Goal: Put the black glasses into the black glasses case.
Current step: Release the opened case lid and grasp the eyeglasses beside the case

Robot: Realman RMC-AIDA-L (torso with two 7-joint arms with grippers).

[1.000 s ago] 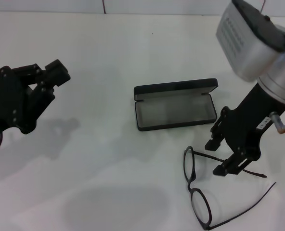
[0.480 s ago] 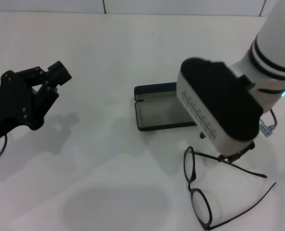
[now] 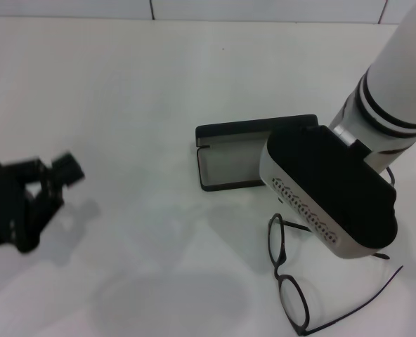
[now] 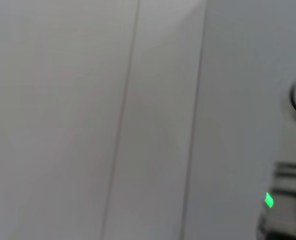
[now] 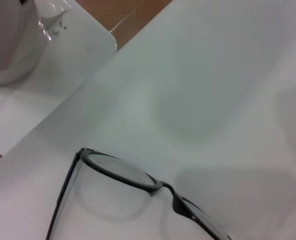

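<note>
The black glasses lie opened out on the white worktop, thin dark rims around rounded clear lenses, long slim temple arms splayed toward the robot's right. Just beyond them sits the black glasses case, lid up, greyish lining showing, partly hidden by the right arm's wrist housing, which hangs over both. The right gripper is hidden, so its grip cannot be told. The left gripper hovers well apart, jaws nearly shut, holding nothing.
</note>
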